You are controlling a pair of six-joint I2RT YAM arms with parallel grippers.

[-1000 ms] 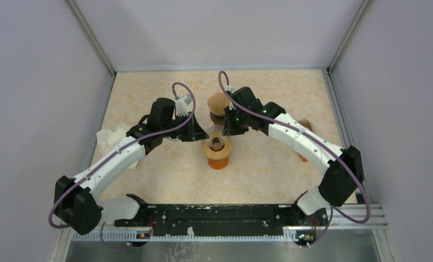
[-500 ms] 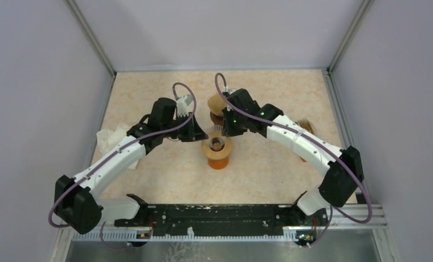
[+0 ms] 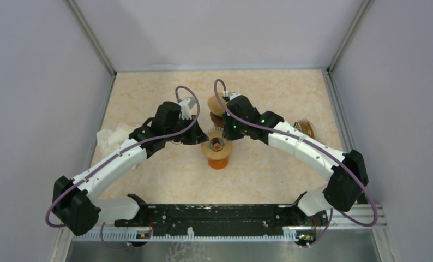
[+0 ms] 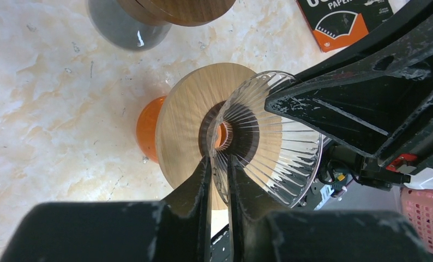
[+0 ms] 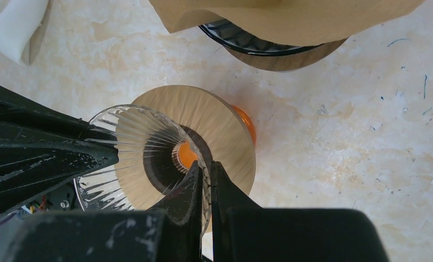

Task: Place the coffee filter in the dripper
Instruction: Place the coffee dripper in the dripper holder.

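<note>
Glass dripper (image 4: pixel 280 158) is pinched at its rim from both sides, left gripper (image 4: pixel 218 172) and right gripper (image 5: pixel 204 177) each clamped on it, over wooden ring (image 5: pixel 220 125) on orange cup (image 5: pixel 244 123). Brown coffee filter (image 5: pixel 280 16) is seen resting on second dripper (image 5: pixel 282 57) just behind.

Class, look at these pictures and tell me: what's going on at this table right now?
Both arms are on the clear ribbed glass dripper cone, which sits in a round wooden collar over an orange base. The left pincer and the right pincer each pinch its rim from opposite sides. No filter is in it yet; the brown paper filter rests on a second dripper further back.
</note>
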